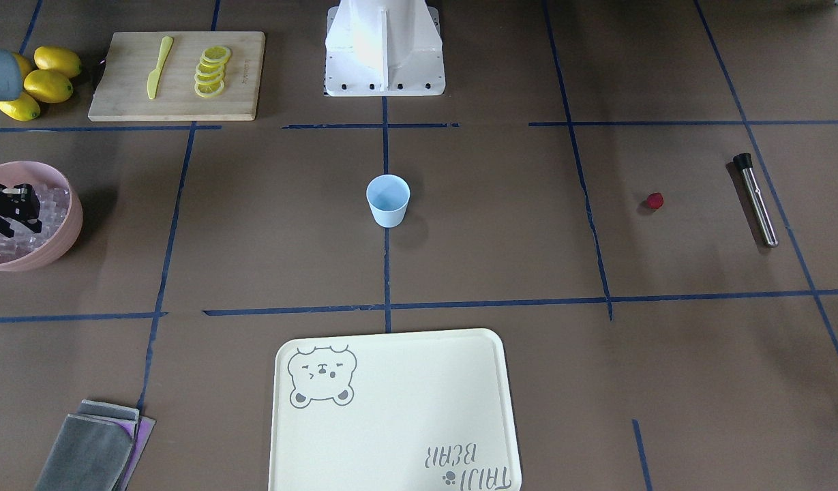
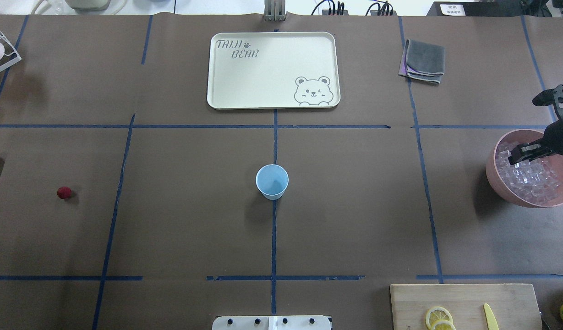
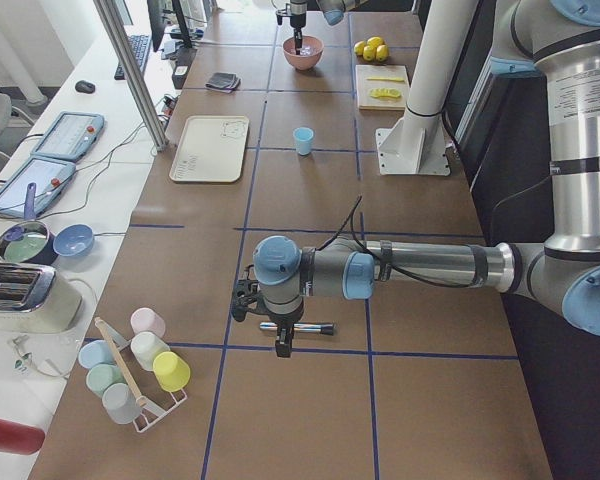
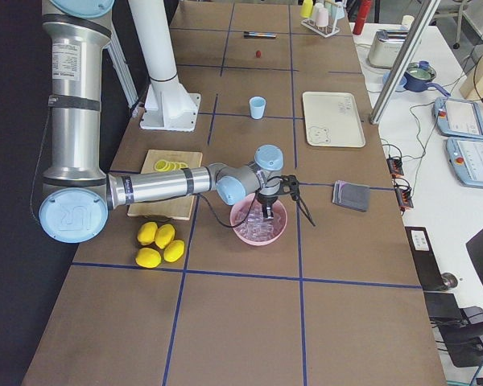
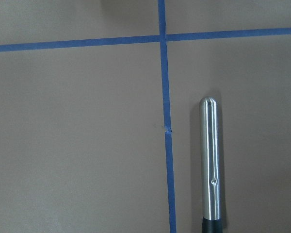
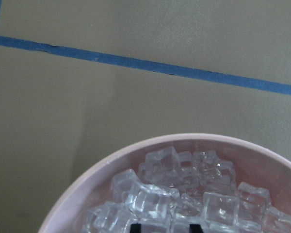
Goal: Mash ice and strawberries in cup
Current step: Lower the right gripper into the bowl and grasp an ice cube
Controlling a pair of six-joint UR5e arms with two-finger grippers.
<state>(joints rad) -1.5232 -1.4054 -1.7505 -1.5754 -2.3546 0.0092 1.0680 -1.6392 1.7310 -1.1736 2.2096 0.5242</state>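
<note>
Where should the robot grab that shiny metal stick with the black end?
Around the middle of the metal stick's steel shaft, coming straight down from above. It lies flat on the table, long and thin, so a grip across its narrow width looks easiest.

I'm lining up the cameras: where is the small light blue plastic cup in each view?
Front-facing: light blue plastic cup, centre.
Overhead: cup, centre.
Exterior left: cup, upper middle.
Exterior right: cup, upper middle.
Left wrist: absent.
Right wrist: absent.
Landmark: cream rectangular bear tray, near the cup in all four.
</note>
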